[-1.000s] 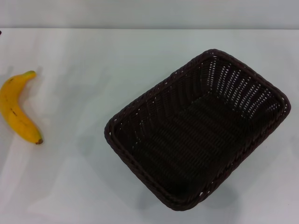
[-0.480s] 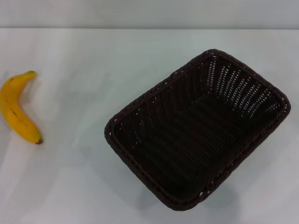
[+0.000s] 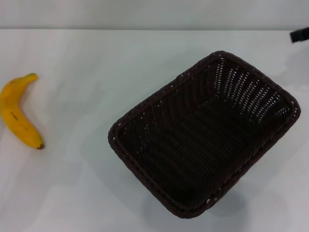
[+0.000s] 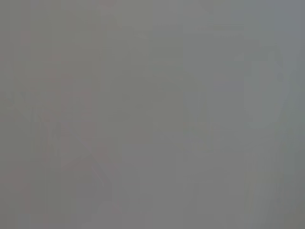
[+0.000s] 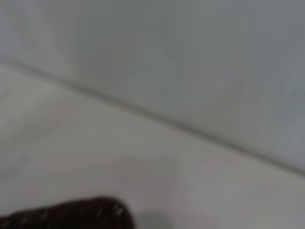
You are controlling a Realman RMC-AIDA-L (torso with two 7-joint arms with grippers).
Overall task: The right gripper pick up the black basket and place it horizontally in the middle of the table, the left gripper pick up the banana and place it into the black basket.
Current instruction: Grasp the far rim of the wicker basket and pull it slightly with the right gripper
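Observation:
The black basket [image 3: 205,133] sits on the white table [image 3: 96,58], right of the middle, turned at a slant, open side up and empty. Its rim shows at the edge of the right wrist view [image 5: 71,215]. The banana [image 3: 17,112] lies on the table at the far left, stem end away from me, dark tip toward me. A small dark piece of the right gripper [image 3: 300,35] shows at the far right edge of the head view, beyond the basket's far corner and apart from it. The left gripper is out of view.
The table's far edge meets a pale wall [image 3: 154,14]. The left wrist view shows only a plain grey surface. White table surface lies between the banana and the basket.
A dark piece of the right gripper has come into the head view at the upper right edge. The basket and the banana have not moved.

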